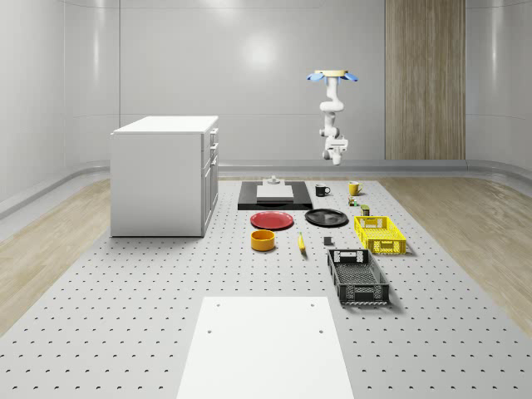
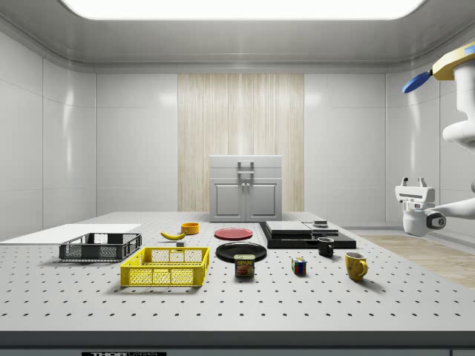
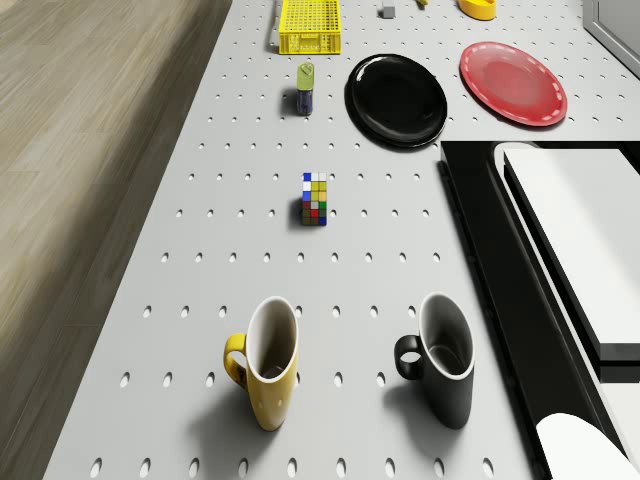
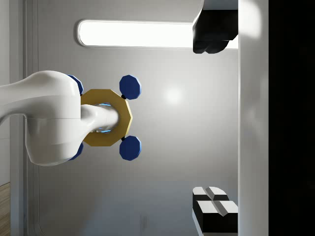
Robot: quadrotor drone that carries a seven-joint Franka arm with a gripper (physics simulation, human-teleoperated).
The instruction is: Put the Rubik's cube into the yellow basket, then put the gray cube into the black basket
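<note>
While drone (image 1: 332,76) hovers high over desk's (image 1: 125,332) far edge, beyond two mugs, pincer (image 2: 414,182) points upward, fingers spread, empty. First step not yet begun: Rubik's cube (image 3: 315,198) sits on desk between mugs and yellow basket (image 1: 380,233), well apart from pincer. Gray cube (image 1: 328,242) lies near black basket (image 1: 357,278). Next move likely calls for turning arm down and descending over Rubik's cube.

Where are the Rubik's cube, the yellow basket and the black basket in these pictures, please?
Rubik's cube (image 3: 315,198): drone view, on its top face.
yellow basket (image 1: 394,246): whole-scene view, on its near mesh wall.
black basket (image 2: 100,251): side view, on its front mesh wall.
</note>
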